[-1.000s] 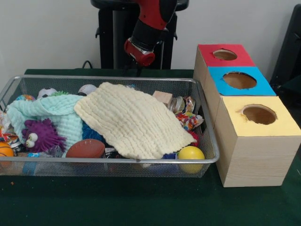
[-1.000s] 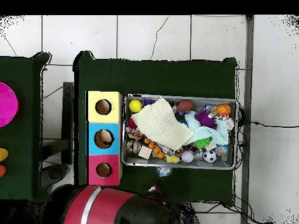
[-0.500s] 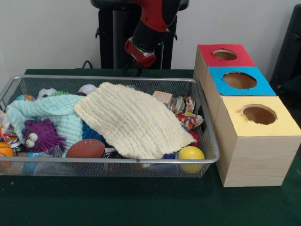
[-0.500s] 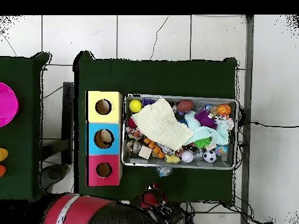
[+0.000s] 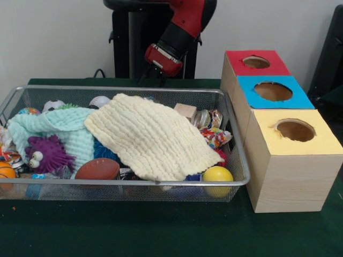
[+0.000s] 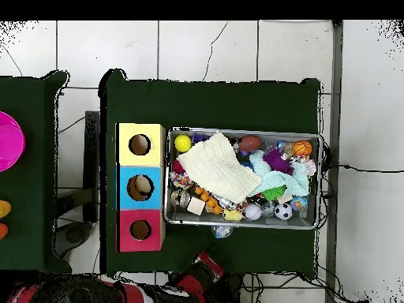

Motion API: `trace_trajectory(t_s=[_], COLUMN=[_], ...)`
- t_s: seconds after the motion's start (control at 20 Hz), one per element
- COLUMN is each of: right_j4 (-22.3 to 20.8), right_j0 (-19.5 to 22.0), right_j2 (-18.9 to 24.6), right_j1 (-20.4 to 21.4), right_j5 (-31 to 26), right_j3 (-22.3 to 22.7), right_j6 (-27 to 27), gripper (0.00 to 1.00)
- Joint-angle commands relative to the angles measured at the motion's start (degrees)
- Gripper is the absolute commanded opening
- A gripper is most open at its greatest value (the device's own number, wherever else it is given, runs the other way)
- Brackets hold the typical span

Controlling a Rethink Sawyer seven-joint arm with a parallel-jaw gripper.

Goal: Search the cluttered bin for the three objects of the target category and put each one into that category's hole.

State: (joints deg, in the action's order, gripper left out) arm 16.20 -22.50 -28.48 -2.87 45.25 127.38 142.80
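Your gripper (image 5: 153, 75) hangs behind the wire bin (image 5: 238, 160), jaws unreadable. One object shows inside the blue hole (image 6: 140, 187); the cream cloth (image 5: 150, 136) hides much clutter.

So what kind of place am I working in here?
Likely a lab test setup: a green-covered table on a tiled floor, with a wire bin of toys and cloths beside three colour-topped wooden boxes with holes.

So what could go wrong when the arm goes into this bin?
The cream cloth covers much of the wire bin, so items under it are hidden and may be missed. The gripper could snag the cloth or the green cloth and drag toys out. The yellow ball may roll.
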Motion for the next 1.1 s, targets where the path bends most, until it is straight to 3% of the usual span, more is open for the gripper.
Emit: trace_trajectory(t_s=[0.05, 0.35, 0.45, 0.65, 0.85, 1.1], right_j4=[11.2, 15.5, 14.7, 8.7, -1.4, -10.9], right_j0=[-3.1, -4.8, -4.0, -0.9, 4.7, 11.2], right_j2=[2.5, 3.6, 3.6, 1.9, -0.3, -1.9], right_j1=[-11.4, -13.2, -14.0, -12.1, -10.7, -10.6], right_j5=[10.2, 17.4, 22.1, 27.6, 32.8, 35.3], right_j3=[-5.8, -4.3, -4.4, -3.3, -3.0, -5.6], right_j6=[9.9, 13.2, 15.7, 16.7, 17.7, 11.9], gripper=[1.0, 1.0, 1.0, 1.0, 1.0, 1.0])
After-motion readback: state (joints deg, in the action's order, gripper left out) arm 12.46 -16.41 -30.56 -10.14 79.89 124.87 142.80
